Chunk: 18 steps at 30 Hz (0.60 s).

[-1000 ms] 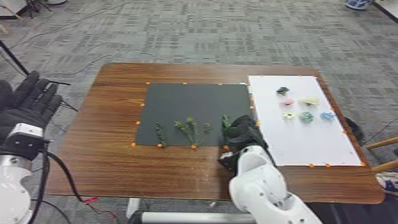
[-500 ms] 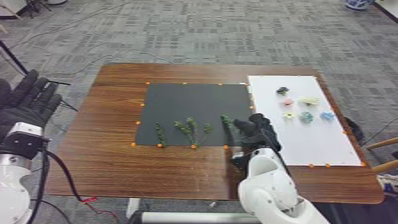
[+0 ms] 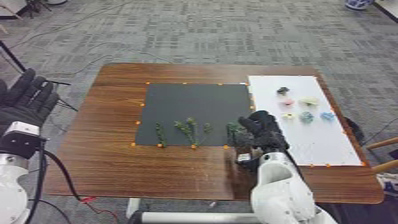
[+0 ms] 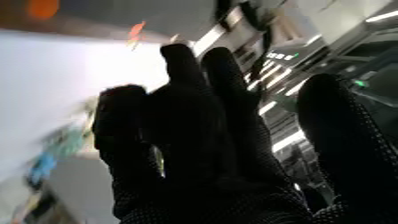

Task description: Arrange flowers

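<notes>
Head view: right hand (image 3: 265,131) had shifted toward 3 o'clock versus both earlier frames, forearm swung the same way. Green sprig (image 3: 234,132) nearest it had gone a little toward 3 as well, lying just beside the glove at the mat's 4-5 o'clock. Flower heads and the other greens hadn't moved. Left hand (image 3: 27,102) had stayed where it was, off the table (image 3: 98,125) edge. Right fingers: extended, not clenched; right wrist view had them up and near straight, thumb well apart, wide gap. No grasp visible there; couldn't tell from the head view whether the glove touched the sprig. Left fingers: spread and released, nothing in them. Right hand sat over the seam between black mat (image 3: 191,102) and white board (image 3: 311,147), at the board's 8 o'clock. Other greens lay along the mat's near edge: long sprig (image 3: 160,134) at 7, branched sprig (image 3: 188,131) at 6, small sprig (image 3: 208,128) at 5-6. On the board, dark flower (image 3: 282,91) and pink flower (image 3: 287,101) at 11, cream flower (image 3: 309,101) at 12, yellow flower (image 3: 289,115) at 10, teal flower (image 3: 306,117) near centre, blue flower (image 3: 328,116) at 3.
</notes>
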Each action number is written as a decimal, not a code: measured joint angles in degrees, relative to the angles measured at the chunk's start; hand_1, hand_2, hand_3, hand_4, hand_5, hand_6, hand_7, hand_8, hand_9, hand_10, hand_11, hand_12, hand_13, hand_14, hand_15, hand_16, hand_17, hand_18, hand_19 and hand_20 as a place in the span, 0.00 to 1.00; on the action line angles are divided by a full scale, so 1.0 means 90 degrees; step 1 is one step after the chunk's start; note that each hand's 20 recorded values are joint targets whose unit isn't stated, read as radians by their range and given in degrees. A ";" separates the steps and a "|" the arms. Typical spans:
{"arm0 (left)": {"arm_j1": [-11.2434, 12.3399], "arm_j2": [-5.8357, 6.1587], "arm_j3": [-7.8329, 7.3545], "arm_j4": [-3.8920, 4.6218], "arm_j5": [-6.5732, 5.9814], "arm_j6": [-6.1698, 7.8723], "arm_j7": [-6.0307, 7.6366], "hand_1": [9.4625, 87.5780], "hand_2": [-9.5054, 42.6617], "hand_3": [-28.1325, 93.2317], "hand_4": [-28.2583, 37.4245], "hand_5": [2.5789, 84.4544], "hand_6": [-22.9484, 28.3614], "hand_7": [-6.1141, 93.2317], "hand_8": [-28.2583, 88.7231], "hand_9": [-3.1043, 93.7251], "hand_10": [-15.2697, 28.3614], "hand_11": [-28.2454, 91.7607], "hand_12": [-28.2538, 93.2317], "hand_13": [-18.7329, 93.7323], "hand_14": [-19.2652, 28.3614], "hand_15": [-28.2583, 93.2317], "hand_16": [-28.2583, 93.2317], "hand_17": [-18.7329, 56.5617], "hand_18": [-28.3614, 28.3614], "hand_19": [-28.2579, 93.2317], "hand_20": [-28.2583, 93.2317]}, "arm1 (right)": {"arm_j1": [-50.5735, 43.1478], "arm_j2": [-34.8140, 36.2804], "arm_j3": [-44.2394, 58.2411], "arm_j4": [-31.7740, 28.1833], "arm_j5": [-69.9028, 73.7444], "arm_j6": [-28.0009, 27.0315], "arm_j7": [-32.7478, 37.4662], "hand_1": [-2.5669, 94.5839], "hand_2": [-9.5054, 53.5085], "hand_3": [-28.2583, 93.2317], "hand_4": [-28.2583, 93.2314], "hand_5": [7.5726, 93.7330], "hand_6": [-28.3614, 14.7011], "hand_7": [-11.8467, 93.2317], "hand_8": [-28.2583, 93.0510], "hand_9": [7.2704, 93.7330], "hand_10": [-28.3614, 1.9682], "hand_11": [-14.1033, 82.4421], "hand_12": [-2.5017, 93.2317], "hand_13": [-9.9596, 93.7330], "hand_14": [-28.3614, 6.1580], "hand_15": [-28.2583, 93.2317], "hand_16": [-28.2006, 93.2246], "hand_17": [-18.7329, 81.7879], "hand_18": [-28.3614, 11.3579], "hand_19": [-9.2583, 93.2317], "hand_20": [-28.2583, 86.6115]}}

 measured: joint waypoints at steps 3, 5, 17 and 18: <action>-0.0008 -0.0002 0.0008 0.0000 -0.0001 0.0000 0.0000 0.17 0.51 0.79 0.00 0.39 0.58 0.12 0.19 0.33 0.60 0.30 0.32 0.33 0.62 0.34 0.21 0.21 0.60 0.34 0.30 | -0.0101 -0.0047 0.0290 -0.0020 0.0982 -0.0448 -0.0616 0.27 0.35 0.85 0.09 0.48 0.36 0.26 0.17 0.57 0.18 0.24 0.12 0.90 0.50 0.66 0.43 0.61 0.07 0.93 0.38; -0.0008 -0.0004 0.0010 0.0000 -0.0006 0.0002 0.0000 0.17 0.51 0.79 0.00 0.40 0.58 0.12 0.19 0.33 0.60 0.30 0.32 0.33 0.62 0.34 0.21 0.21 0.60 0.34 0.30 | -0.0139 -0.0074 0.0380 -0.0016 0.1304 -0.0798 -0.0873 0.27 0.34 0.85 0.08 0.47 0.36 0.25 0.18 0.56 0.19 0.24 0.12 0.89 0.47 0.62 0.41 0.61 0.10 0.90 0.36; 0.0051 -0.0004 -0.0004 -0.0016 -0.0030 0.0013 0.0026 0.17 0.51 0.79 0.00 0.40 0.58 0.12 0.19 0.33 0.61 0.30 0.32 0.33 0.63 0.35 0.21 0.21 0.60 0.34 0.30 | -0.0143 -0.0126 0.0316 0.0038 0.0704 -0.1287 -0.1248 0.25 0.22 0.83 0.04 0.42 0.38 0.23 0.17 0.50 0.18 0.25 0.14 0.58 0.21 0.59 0.31 0.43 0.09 0.78 0.30; 0.0055 -0.0004 -0.0005 -0.0019 -0.0031 0.0014 0.0029 0.17 0.51 0.79 0.00 0.40 0.58 0.12 0.19 0.33 0.61 0.30 0.32 0.33 0.63 0.35 0.21 0.21 0.60 0.34 0.30 | -0.0142 -0.0128 0.0314 0.0038 0.0491 -0.1430 -0.1251 0.25 0.20 0.81 0.03 0.42 0.38 0.23 0.17 0.50 0.18 0.25 0.14 0.58 0.21 0.59 0.30 0.43 0.09 0.78 0.30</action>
